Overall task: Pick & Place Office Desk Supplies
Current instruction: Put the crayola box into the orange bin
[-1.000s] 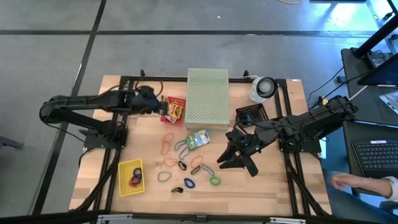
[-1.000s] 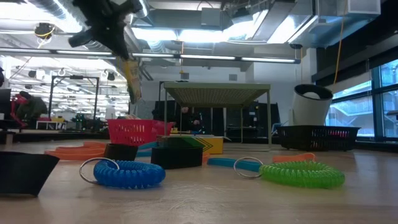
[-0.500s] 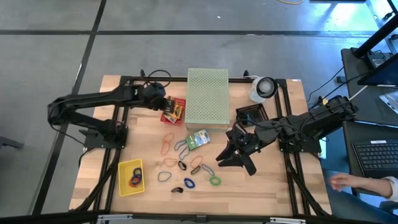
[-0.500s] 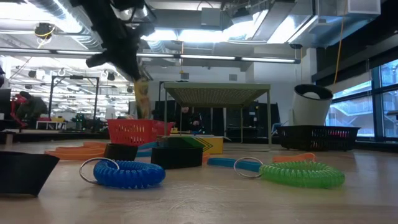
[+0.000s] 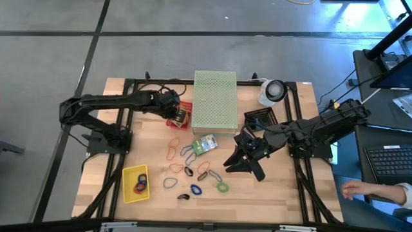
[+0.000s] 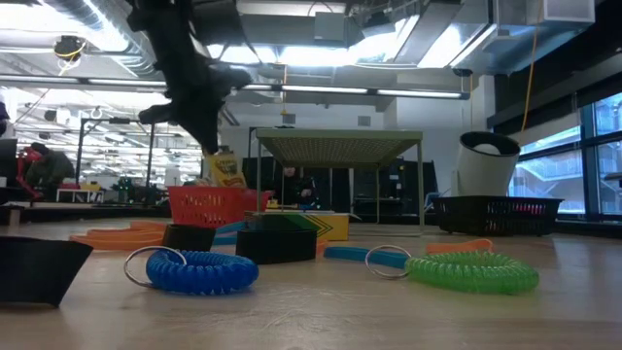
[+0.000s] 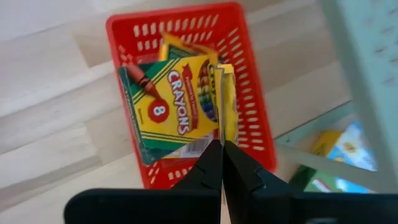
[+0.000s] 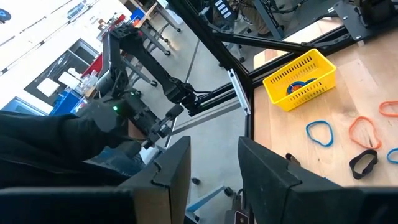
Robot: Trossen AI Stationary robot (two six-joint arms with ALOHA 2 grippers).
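My left gripper hangs over the red basket at the far left of centre, shut on a thin yellow crayon box seen edge-on. A second crayon box lies flat in that basket. In the low view the held box hangs just above the basket's rim. Rubber-band loops, small black bands and another card box lie mid-table. Right of them, my right gripper hovers open, nothing between its fingers. My left gripper pinches the crayon box's upper end between its two fingers, across its thin side. The fingers come from above, slanting down. The box hangs nearly upright below them, over the red basket; whether its lower end touches anything, I cannot tell.
The large pale green perforated box stands just right of the red basket. A yellow basket with bands sits near left, a black basket and a white round object far right. A person's hand shows beyond the right edge.
My left gripper has moved toward the table's right edge and down, over the red basket, staying shut on the crayon box. The box has come down from well above the basket to just above its rim and hangs more upright.
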